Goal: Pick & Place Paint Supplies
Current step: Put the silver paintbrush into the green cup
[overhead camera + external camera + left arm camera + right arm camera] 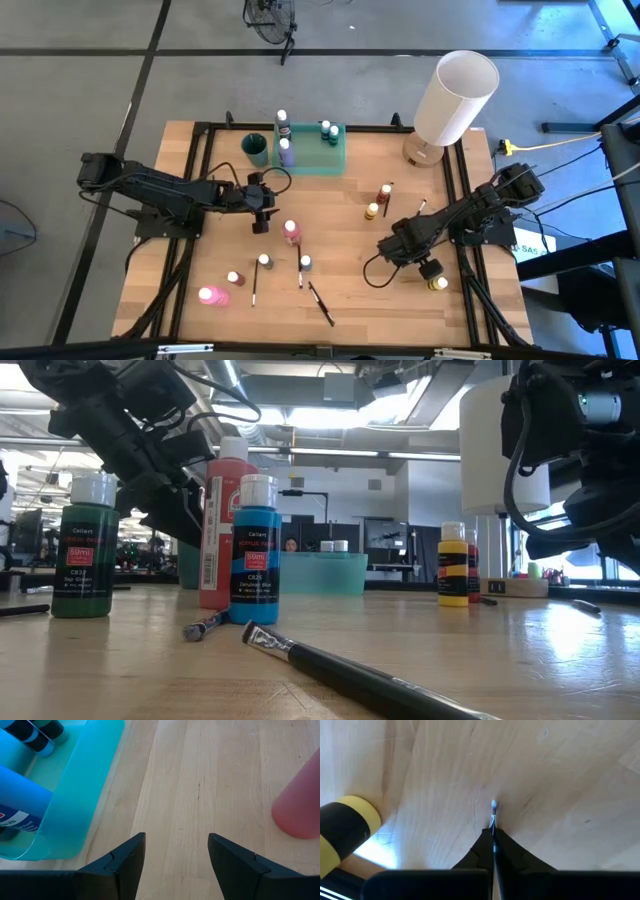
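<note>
My left gripper is open and holds nothing; it hovers between the translucent green tray and an upright pink bottle. My right gripper is shut on a thin paintbrush, right of the table's middle. A yellow bottle lies close to it. Purple and green bottles stand in the tray. More bottles and brushes are on the near half of the table. My right gripper pinches the paintbrush between its two fingertips. Only the brush's light tip sticks out past the fingers, in line with them. The fingers hide the rest of the brush, so where along its length they hold it cannot be told.
A big white lamp stands at the far right corner and a dark green cup left of the tray. Red and yellow bottles with a brush stand right of centre. A pink bottle lies near the near-left corner.
</note>
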Robot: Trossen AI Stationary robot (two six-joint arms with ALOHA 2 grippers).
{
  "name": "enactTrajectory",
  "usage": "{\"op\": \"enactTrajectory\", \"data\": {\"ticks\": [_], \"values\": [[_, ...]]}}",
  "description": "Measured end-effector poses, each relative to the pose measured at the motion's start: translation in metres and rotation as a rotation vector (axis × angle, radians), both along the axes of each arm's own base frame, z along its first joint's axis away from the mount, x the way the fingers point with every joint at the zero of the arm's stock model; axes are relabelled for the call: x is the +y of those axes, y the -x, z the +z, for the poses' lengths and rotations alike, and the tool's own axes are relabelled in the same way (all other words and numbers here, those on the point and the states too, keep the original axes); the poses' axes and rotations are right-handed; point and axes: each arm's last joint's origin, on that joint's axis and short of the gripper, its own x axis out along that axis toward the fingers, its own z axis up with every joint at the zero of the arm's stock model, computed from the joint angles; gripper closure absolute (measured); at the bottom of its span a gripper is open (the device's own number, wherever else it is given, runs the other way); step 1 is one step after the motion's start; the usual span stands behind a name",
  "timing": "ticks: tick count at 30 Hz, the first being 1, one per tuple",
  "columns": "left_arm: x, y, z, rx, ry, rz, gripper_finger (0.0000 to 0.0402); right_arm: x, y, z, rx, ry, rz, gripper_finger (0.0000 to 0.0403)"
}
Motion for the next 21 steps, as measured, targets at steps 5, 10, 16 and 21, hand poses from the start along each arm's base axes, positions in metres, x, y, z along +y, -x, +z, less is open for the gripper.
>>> {"op": "enactTrajectory", "data": {"ticks": [5,10,16,21], "values": [[0.0001,0.0001,0.0000,0.000,0.000,0.000,0.0190,0.0000,0.0002,0.0000,0.003,-0.002,-0.006,0.0401],[0.0001,0.0000,0.0001,-0.001,0.000,0.000,0.0190,0.0004,0.0004,0.0003,0.004,0.000,-0.020,0.0402],[0.0000,0.0001,0.0000,0.000,0.000,0.000,0.0190,0.0008,-0.0001,0.0009,0.005,-0.006,-0.022,0.0403],[0.0000,0.0000,0.0000,0.000,0.000,0.000,0.0190,0.0009,-0.0002,0.0010,0.004,-0.007,-0.023,0.0403]]}}
